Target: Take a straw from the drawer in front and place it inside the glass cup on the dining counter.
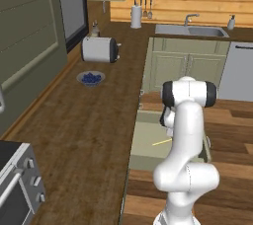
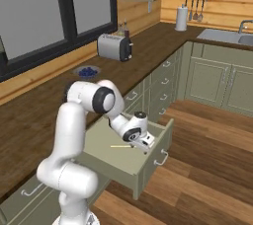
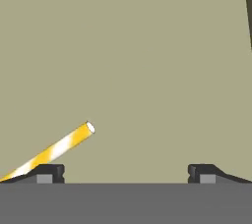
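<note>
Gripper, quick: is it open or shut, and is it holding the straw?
Gripper: open, holding nothing; the straw lies by one fingertip on the drawer floor.

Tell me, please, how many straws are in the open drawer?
1. The straw lies flat on the floor of the drawer, beside the open gripper. The arm may hide others.

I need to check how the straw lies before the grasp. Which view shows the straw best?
The hand view: the straw appears large, yellow-and-white striped, one end beside the open gripper. The right base view shows it as a thin line in the drawer; in the left base view the arm partly hides it.
</note>
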